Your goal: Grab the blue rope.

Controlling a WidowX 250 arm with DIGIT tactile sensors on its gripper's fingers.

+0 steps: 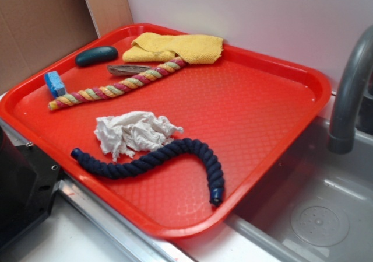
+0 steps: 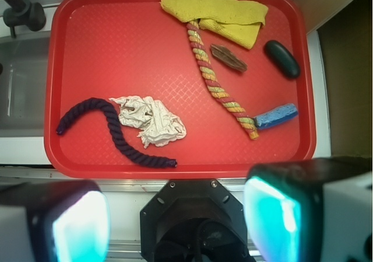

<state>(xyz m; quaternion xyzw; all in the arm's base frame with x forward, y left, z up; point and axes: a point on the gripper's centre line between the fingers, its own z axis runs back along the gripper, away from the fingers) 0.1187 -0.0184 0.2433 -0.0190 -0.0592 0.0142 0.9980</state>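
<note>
The pincer (image 2: 178,218) hangs high above the near edge of the red tray (image 2: 105,34), its two fingers (image 2: 280,215) spread wide apart with nothing between them; in the exterior view it does not show. Ahead of it and off to its left in the wrist view lies the blue rope (image 2: 116,132), a loose S with one bound end nearest the pincer and the other far out by the tray's left rim. The crumpled white paper (image 2: 152,121) sits just beside the rope's middle bend, seemingly touching it. Further ahead and to the right run the striped rope (image 2: 218,87), the small blue block (image 2: 275,116) at its near end, a brown scrap (image 2: 228,58), a dark oval piece (image 2: 282,58) and the yellow cloth (image 2: 215,11). To do the grab well, I would travel forward-left and come down over the stretch near the closest end, clear of the paper, with the fingers turned to straddle the rope across its run, low enough to catch its full thickness before closing
</note>
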